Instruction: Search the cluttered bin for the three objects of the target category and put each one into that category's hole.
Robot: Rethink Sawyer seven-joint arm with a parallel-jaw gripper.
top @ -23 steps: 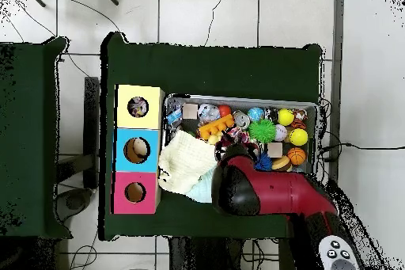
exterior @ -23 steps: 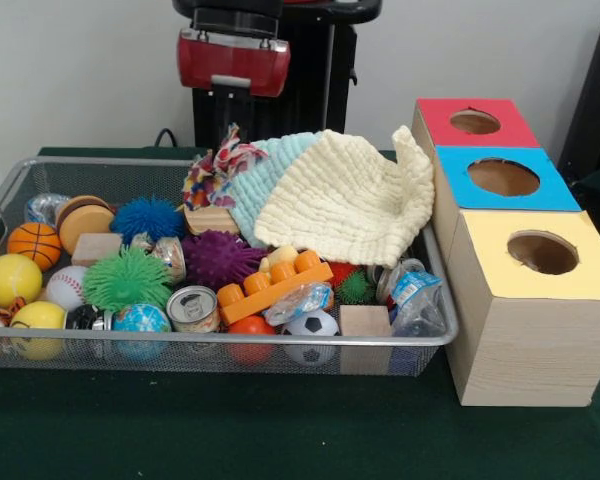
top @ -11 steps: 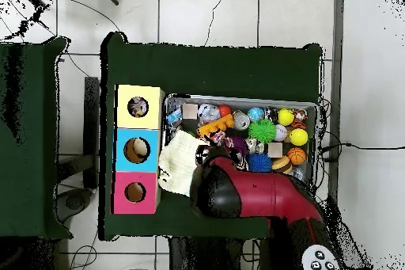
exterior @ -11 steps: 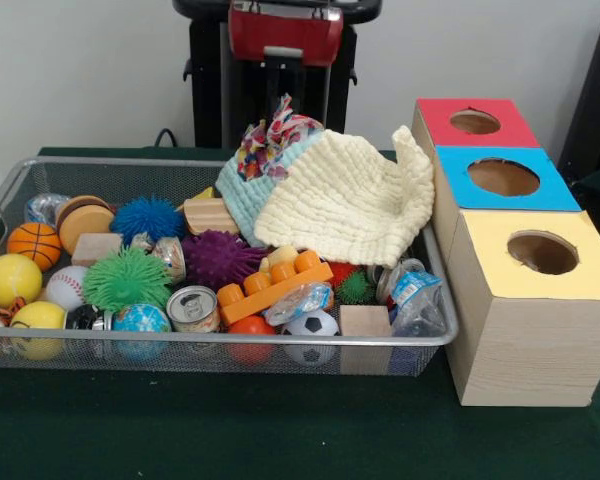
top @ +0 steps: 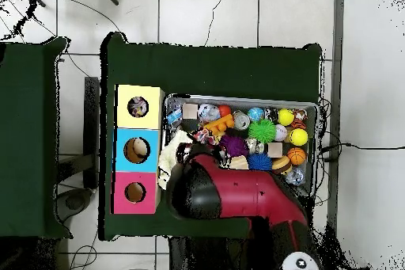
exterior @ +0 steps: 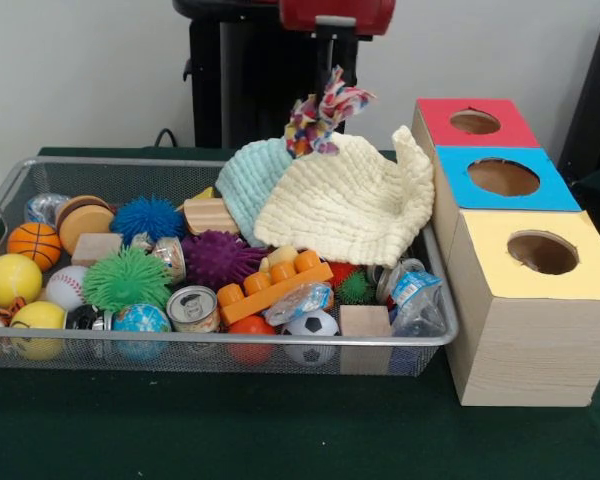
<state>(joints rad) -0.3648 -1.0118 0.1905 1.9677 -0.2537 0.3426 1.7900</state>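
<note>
Multicoloured knotted rope toy (exterior: 325,110) hangs in the air above the back of the bin, over the top edges of the cloths, directly under the red gripper body (exterior: 336,14) at the top edge of the front view; a thin dark stem runs from the gripper down to the toy, fingertips hidden in the toy's tufts, so the toy looks carried but how wide the jaws stand cannot be told. Toy clear of the bin contents, just above the pale yellow waffle-weave cloth (exterior: 345,200), which is draped over the right rear of the silver wire mesh bin (exterior: 220,345), with one corner sticking up near the boxes. Light blue knitted cloth (exterior: 246,180) tucked beside and partly under the yellow one, to its left.

In the bin in front of the cloths: purple spiky ball (exterior: 220,258), orange plastic building brick (exterior: 272,286), green spiky ball (exterior: 127,279), blue spiky ball (exterior: 147,217), small tin can (exterior: 192,309), mini soccer ball (exterior: 311,324), wooden cube (exterior: 365,322), mini basketball (exterior: 33,243), baseball (exterior: 67,286), yellow ball (exterior: 12,279), globe ball (exterior: 141,320).

Right of the bin, touching row of three wooden boxes with round holes: red-topped box (exterior: 474,122) farthest, blue-topped box (exterior: 502,177) in the middle, yellow-topped box (exterior: 540,253) nearest.

Overhead view: red and black arm (top: 237,195) covers part of the cloths and the bin's corner nearest the boxes; toy partly visible there
</note>
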